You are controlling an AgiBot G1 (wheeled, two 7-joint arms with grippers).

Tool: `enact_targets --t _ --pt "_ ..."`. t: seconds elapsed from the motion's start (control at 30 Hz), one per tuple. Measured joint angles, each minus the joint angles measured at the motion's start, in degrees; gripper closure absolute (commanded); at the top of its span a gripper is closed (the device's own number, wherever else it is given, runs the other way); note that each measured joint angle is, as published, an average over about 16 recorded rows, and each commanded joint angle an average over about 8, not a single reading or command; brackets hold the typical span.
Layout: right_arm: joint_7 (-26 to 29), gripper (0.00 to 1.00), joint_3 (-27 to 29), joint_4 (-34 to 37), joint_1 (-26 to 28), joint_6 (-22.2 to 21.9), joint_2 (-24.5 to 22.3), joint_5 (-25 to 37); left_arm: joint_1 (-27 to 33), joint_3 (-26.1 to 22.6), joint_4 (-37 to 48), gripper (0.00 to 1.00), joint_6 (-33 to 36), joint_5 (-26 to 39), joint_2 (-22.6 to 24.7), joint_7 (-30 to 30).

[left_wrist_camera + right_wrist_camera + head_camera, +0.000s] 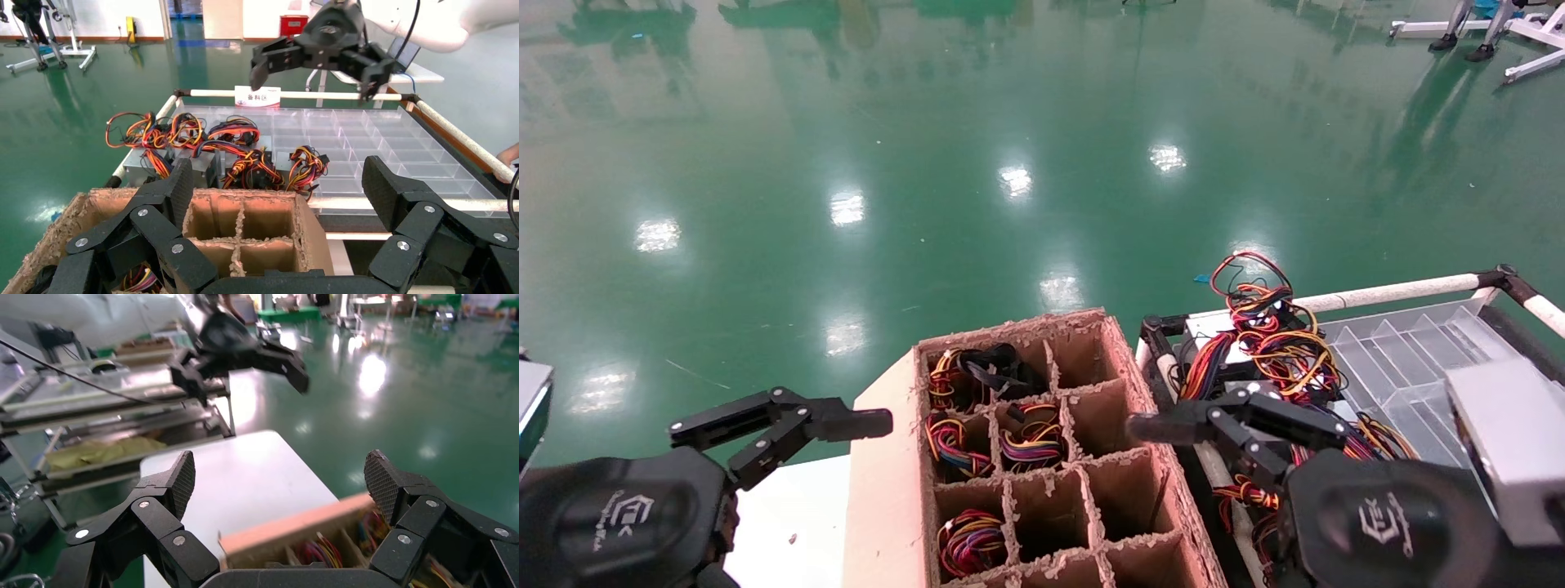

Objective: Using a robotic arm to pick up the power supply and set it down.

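Note:
A silver-grey power supply (1204,327) lies at the left end of the cart, under a tangle of red, yellow, orange, purple and black wires (1271,339). In the left wrist view it sits among similar units (205,162) just past the cardboard box. My right gripper (278,478) hovers open and empty near these units, its one visible finger (1164,426) reaching over the box's right wall. My left gripper (278,184) is open and empty at the box's left side, with a finger (846,423) pointing right. The two grippers face each other.
A brown cardboard box (887,490) with divider cells stands in the centre, with wire bundles (1030,445) in several cells. A clear compartment tray (1401,367) fills the cart, edged by white rails (1401,290). A white table (797,523) lies under the box. Green floor lies beyond.

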State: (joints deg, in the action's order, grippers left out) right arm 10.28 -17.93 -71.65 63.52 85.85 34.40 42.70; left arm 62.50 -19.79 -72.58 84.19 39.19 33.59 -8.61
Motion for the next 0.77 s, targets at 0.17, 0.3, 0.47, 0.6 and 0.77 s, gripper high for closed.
enact_targets --t 0.17,0.3,0.47,0.6,0.77 --pt "0.3 0.00 1.1 -1.0 -1.1 -0.1 0.3 -0.4 0.0 0.0 0.0 0.00 0.0 0.0 0.0 0.0" --pt "0.3 0.00 1.1 -1.1 -1.1 -0.1 0.3 -0.4 0.0 0.0 0.0 0.00 0.0 0.0 0.0 0.0" --pt "0.3 0.00 1.2 -1.2 -1.2 -0.1 0.3 -0.4 0.0 0.0 0.0 0.00 0.0 0.0 0.0 0.0" --pt "0.3 0.00 1.2 -1.2 -1.2 -0.1 0.4 -0.5 0.0 0.0 0.0 0.00 0.0 0.0 0.0 0.0" --pt "0.3 0.00 1.3 -1.2 -1.3 -0.1 0.4 -0.5 0.0 0.0 0.0 0.00 0.0 0.0 0.0 0.0"
